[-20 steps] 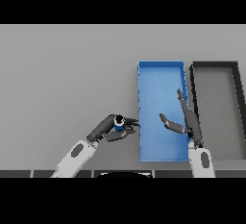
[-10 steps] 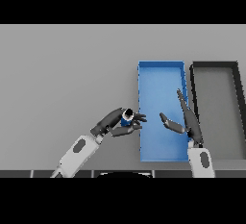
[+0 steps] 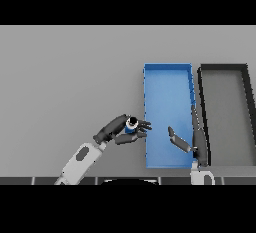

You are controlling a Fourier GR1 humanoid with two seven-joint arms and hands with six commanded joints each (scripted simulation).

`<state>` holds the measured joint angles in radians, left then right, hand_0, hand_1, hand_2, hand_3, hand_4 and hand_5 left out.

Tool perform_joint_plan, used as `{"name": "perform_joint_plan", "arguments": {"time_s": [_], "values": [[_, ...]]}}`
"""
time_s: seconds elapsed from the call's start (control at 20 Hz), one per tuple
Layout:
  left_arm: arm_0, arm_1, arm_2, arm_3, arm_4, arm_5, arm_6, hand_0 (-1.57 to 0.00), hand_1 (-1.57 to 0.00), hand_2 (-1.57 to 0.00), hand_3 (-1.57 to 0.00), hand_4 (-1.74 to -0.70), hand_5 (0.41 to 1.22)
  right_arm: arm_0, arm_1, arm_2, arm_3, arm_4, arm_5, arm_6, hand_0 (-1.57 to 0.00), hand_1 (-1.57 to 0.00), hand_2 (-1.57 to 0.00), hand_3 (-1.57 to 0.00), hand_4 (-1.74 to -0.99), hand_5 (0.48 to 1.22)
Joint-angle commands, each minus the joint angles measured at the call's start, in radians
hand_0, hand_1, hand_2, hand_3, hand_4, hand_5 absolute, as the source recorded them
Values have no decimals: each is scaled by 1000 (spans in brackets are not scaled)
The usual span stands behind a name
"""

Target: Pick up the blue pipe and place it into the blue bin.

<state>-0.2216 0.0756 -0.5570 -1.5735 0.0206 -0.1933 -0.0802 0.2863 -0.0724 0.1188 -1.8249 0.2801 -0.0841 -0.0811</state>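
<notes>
On the flat grey table point(image 3: 65, 77) the robot's left hand point(image 3: 120, 129), dark and mounted on a white and grey arm that enters from the lower edge, is closed around a short blue pipe point(image 3: 131, 125) with a dark open end that faces up toward the camera. The fingers curl over the top of the pipe and the thumb sits beneath it, so the pipe is pinched between them, with the fingertips point(image 3: 145, 125) reaching just to the left wall of a shallow rectangular blue bin point(image 3: 167, 77). The pipe itself lies just outside that bin, beside the lower part of its left wall, and whether it is clear of the table surface cannot be told from this view. The right hand point(image 3: 192, 139) is over the lower right part of the blue bin's floor, its fingers straight and pointing up along the bin's right wall, the thumb spread out to the left; it holds nothing. To the right of the blue bin, and side by side with it, stands a dark rectangular bin point(image 3: 225, 68) with a grey floor and black walls.
</notes>
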Motion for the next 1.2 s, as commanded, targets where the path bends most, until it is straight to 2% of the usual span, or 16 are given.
{"name": "perform_joint_plan", "arguments": {"time_s": [0.0, 0.1, 0.15, 0.25, 0.35, 0.45, 0.5, 0.6, 0.8, 0.85, 0.9, 1.0, 1.15], "values": [[-5, -2, 7, 5, -5, 0, 2, -1571, -1571, -1571, -1571, -1474, 1221, 7, 6, -2, 0, -15, 3, -8, 1, -11, -3, 1, -1194, 572], [1, -2, 11, 0, -15, -8, -10, -1571, -1571, -1571, -1571, -1475, 1221, 1, 12, -8, -40, -89, 40, -77, 1, -22, -30, 1, -1166, 571], [2, -6, 14, 2, -17, -12, -2, -1571, -1571, -1571, -1571, -1475, 1221, 14, -7, -20, -69, -145, 81, -116, 1, -17, -32, 1, -1172, 579], [-3, -15, 19, -5, -22, -18, 13, -1571, -1571, -1571, -1571, -1475, 1221, -9, -44, -22, -130, -197, 129, -122, 1, -11, -20, 1, -1169, 597], [-2, -23, 20, -15, -32, -22, 33, -1571, -1571, -1571, -1571, -1474, 1221, -39, -113, -14, -210, -231, 187, -47, 1, -6, -12, 1, -1165, 589], [6, -20, 29, -14, -42, -29, 28, -1571, -1571, -1571, -1571, -1473, 1221, -63, -151, 23, -272, -256, 241, 41, 1, -4, -8, 1, -1177, 567], [5, -22, 31, -10, -48, -33, 27, -1571, -1571, -1571, -1571, -1473, 1221, -76, -179, 35, -287, -261, 268, 112, 1, -3, -6, 1, -1185, 554], [9, -30, 29, -12, -53, -43, 26, -1571, -1571, -1571, -1571, -1473, 1221, -140, -215, 58, -289, -257, 296, 187, 1, -1, -3, 1, -1205, 539], [3, -36, 39, -8, -77, -52, 21, -1571, -1571, -1571, -1571, -1474, 1221, -232, -244, 109, -302, -277, 365, 268, 1, 0, -1, 1, -1256, 523], [-2, -44, 41, -2, -80, -53, 34, -1571, -1571, -1571, -1571, -1474, 1221, -255, -241, 121, -295, -282, 375, 283, 1, 0, 0, 1, -1249, 524], [-8, -50, 46, 0, -86, -51, 40, -1571, -1571, -1571, -1571, -1475, 1221, -279, -234, 138, -301, -295, 381, 323, 1, 0, 0, 1, -1242, 524], [8, -51, 42, -9, -92, -61, 29, -1571, -1571, -1571, -1571, -1475, 1221, -308, -222, 161, -302, -325, 403, 374, 1, 1, 0, 1, -1232, 525], [8, -61, 50, -17, -91, -77, 47, -1571, -1571, -1571, -1571, -1475, 1221, -398, -205, 201, -272, -336, 430, 380, 1, 1, 1, 1, -1214, 520]]}}
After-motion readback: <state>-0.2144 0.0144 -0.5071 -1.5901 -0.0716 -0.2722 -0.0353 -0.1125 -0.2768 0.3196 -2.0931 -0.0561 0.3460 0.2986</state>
